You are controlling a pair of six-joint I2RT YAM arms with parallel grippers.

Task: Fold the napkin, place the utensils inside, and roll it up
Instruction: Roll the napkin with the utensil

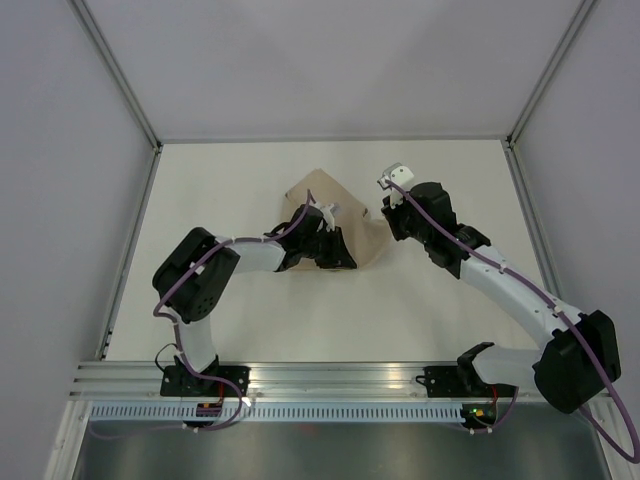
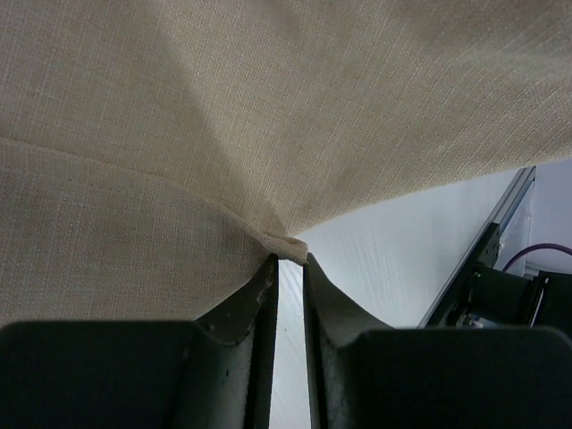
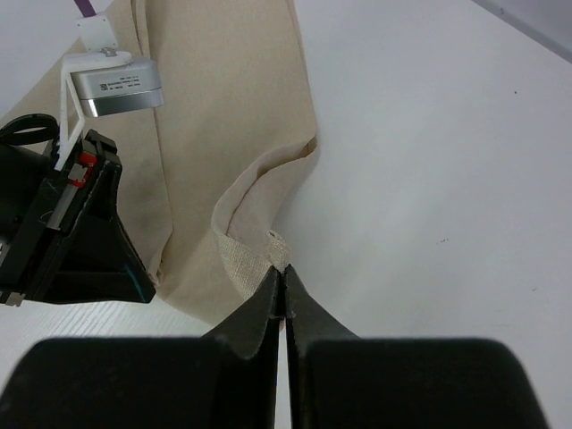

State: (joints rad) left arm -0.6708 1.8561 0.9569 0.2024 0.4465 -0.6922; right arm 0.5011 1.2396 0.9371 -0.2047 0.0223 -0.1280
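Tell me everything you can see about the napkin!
The napkin is a plain beige woven cloth, matte, with no pattern. It lies partly folded and rumpled on the white table, near the middle. The left gripper pinches one spot, and creases fan out from the pinch like a tent. The right gripper pinches a hemmed corner on the napkin's right side.

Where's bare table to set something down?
Free: table strip between napkin and arm bases; strip between napkin and back wall. Crowded: centre, where left end effector and right end effector pinch the napkin.
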